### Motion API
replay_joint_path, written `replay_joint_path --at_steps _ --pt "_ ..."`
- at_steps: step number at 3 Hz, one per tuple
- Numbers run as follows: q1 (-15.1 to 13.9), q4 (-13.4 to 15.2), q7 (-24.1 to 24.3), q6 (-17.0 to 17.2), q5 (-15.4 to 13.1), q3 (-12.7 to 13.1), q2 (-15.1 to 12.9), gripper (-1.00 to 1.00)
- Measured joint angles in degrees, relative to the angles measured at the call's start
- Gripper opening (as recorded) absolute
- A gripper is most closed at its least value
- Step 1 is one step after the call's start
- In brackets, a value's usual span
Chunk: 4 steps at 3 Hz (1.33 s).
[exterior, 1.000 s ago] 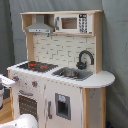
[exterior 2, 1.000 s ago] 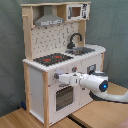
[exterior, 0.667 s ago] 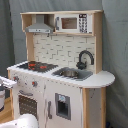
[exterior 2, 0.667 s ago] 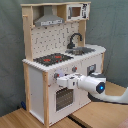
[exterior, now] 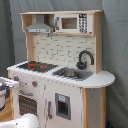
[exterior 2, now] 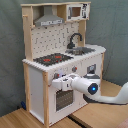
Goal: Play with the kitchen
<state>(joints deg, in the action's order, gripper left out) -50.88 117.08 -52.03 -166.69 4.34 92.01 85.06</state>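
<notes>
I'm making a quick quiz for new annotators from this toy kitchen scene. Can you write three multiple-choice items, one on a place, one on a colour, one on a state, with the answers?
1. In the second exterior view, where is the gripper?
A. Over the sink
B. At the front of the kitchen, by the oven door
C. Up at the hood

2. What colour is the faucet?
A. Black
B. Yellow
C. Blue

3. How does the oven door stand?
A. Wide open, hanging down
B. Taken off
C. Closed, flush with the front

Answers:
1 B: the arm reaches across the front of the kitchen, its tip at the top of the oven door, below the stovetop.
2 A: the curved spout beside the sink is black in both exterior views.
3 C: the windowed door lies flat against the cabinet front.
</notes>
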Motion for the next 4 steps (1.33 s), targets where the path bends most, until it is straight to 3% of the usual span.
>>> replay_joint_path --at_steps 1,2,3,4 --pt "-3.62 -3.75 -3.06 0.10 0.00 -0.07 0.00 1.00" --pt "-3.92 -4.37 -3.62 1.05 0.09 -0.07 -0.03 1.00" --pt "-3.88 -4.37 -3.60 1.26 0.11 -0.07 -0.04 -1.00" --pt "-3.06 -3.60 1.55 3.47 0.52 -0.20 -0.27 -1.00"
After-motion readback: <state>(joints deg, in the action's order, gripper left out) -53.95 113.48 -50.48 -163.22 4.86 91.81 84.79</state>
